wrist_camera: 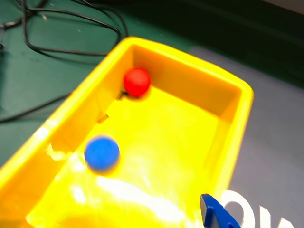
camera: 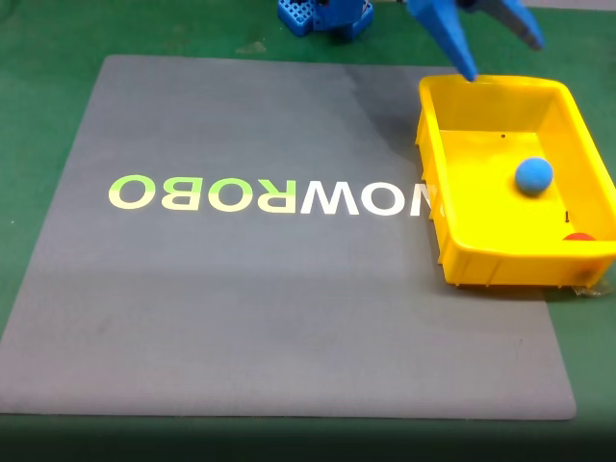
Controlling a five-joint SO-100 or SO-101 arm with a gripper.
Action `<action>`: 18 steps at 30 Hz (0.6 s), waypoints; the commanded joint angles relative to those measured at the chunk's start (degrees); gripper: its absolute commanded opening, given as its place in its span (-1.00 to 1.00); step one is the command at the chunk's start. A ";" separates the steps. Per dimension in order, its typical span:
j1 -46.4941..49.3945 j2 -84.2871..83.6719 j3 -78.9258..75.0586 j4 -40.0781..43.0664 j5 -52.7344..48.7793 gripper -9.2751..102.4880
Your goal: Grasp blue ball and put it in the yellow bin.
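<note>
The blue ball (camera: 533, 175) lies inside the yellow bin (camera: 435, 183), on its floor near the right wall in the fixed view; in the wrist view the ball (wrist_camera: 101, 153) sits apart from a red ball (wrist_camera: 137, 81) resting in a far corner of the bin (wrist_camera: 242, 118). The gripper (camera: 496, 53) hangs above the bin's far rim with its blue fingers spread apart and nothing between them. The bin stands at the right edge of a grey mat (camera: 241, 318) printed with lettering, on a green table surface (camera: 38, 115).
</note>
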 commanded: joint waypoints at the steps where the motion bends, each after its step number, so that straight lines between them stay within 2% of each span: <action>1: 3.96 14.94 9.67 0.88 -2.46 -0.29; 4: 8.35 26.46 18.98 7.91 -4.39 -0.66; 6: 11.87 33.57 24.43 12.66 -5.89 -0.82; 11: 19.69 47.55 33.49 24.61 -8.44 -0.83; 18: 24.26 53.26 34.54 38.85 -8.26 -0.83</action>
